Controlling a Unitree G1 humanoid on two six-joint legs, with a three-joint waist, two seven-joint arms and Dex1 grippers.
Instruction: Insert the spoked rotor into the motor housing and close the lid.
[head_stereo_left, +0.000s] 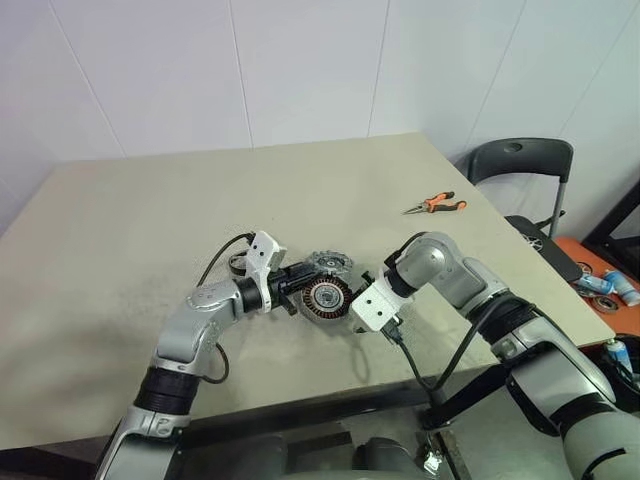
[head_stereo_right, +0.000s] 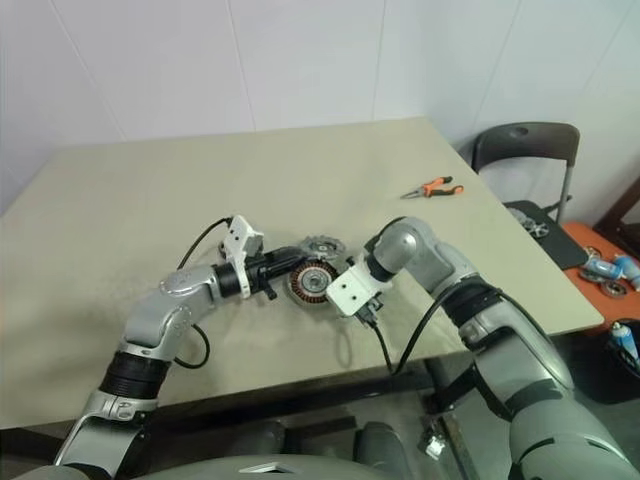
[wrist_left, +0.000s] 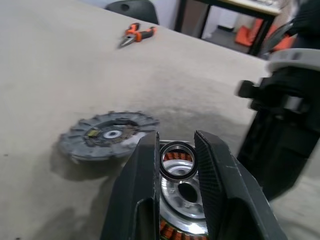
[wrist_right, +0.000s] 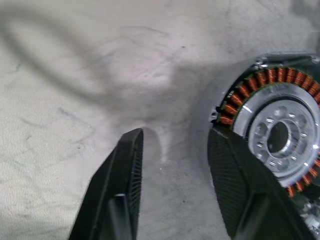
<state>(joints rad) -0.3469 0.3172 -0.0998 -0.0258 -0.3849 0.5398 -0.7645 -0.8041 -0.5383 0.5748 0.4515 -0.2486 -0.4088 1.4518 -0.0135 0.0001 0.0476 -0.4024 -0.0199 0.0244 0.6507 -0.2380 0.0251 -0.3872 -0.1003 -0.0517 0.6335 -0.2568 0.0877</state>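
Note:
The motor housing (head_stereo_left: 325, 297), dark with a ring of copper windings and a silver hub, stands tilted on the table between my two grippers. My left gripper (wrist_left: 175, 146) lies over its face, shut on a small dark metal ring (wrist_left: 176, 161). My right gripper (wrist_right: 175, 137) is open over bare table, and one of its fingers (wrist_right: 240, 180) overlaps the housing's rim. The lid (wrist_left: 107, 135), a grey ribbed cap, lies flat on the table just behind the housing. The spoked rotor is on the table by the left wrist's cable.
Orange-handled pliers (head_stereo_left: 436, 205) lie toward the table's far right. The small dark round rotor (head_stereo_left: 237, 263) sits by the left wrist's cable. A black chair (head_stereo_left: 520, 165) stands past the table's right edge (head_stereo_left: 500, 225).

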